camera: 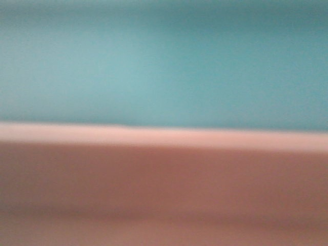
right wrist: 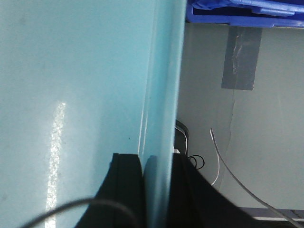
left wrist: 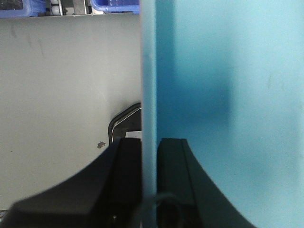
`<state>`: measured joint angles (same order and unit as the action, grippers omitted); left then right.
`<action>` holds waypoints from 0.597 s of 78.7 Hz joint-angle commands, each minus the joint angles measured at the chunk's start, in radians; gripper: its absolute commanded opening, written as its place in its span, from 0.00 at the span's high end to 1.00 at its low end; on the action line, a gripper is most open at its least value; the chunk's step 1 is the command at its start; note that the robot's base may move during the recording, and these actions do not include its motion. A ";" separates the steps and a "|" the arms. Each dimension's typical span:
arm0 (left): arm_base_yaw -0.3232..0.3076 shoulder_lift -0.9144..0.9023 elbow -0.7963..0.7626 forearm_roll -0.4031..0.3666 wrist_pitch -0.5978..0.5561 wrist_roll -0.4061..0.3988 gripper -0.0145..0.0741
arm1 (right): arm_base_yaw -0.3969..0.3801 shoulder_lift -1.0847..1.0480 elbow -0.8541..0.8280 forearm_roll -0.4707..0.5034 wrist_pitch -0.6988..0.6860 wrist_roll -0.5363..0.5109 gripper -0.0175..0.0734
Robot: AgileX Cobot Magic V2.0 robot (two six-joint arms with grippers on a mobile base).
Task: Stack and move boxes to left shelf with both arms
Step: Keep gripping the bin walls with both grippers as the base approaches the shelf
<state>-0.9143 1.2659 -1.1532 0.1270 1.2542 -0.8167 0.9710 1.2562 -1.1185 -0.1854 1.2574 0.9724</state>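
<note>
The left gripper (left wrist: 149,183) has one dark finger on each face of the light blue bin's (left wrist: 228,95) side wall, pinching the rim that runs up toward 12 o'clock in the left wrist view. Gripping the thin wall on opposite sides looks meant to let both arms share the load and keep the stack level while it travels. Outside that wall lies a grey surface (left wrist: 57,85), and dark blue bins (left wrist: 16,8) sit at 11 and 12 o'clock.

In the front-facing view the blue bin fills the upper half and the pink bin (camera: 164,195) the lower, its pale rim crossing from 9 to 3 o'clock; both are blurred and very close to the lens, so I judge them stacked and carried, though which is nested in which cannot be told.

The right gripper (right wrist: 156,190) likewise clamps the blue bin's opposite wall. The inside face shows only glare, no contents. At 1 o'clock another dark blue bin (right wrist: 237,12), at 2 grey tape (right wrist: 241,59) and at 4 to 5 loose wires (right wrist: 223,161). The left shelf is not visible.
</note>
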 commanded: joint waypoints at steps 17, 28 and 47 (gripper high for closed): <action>-0.006 -0.032 -0.037 0.027 0.045 0.000 0.84 | 0.004 -0.033 -0.039 -0.022 0.016 -0.013 0.73; -0.006 -0.032 -0.037 0.027 0.045 0.000 0.84 | 0.004 -0.033 -0.039 -0.022 0.016 -0.013 0.73; -0.006 -0.032 -0.037 0.027 0.045 0.000 0.84 | 0.004 -0.033 -0.039 -0.022 0.016 -0.013 0.73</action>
<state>-0.9143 1.2659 -1.1532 0.1270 1.2542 -0.8167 0.9710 1.2562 -1.1185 -0.1854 1.2574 0.9724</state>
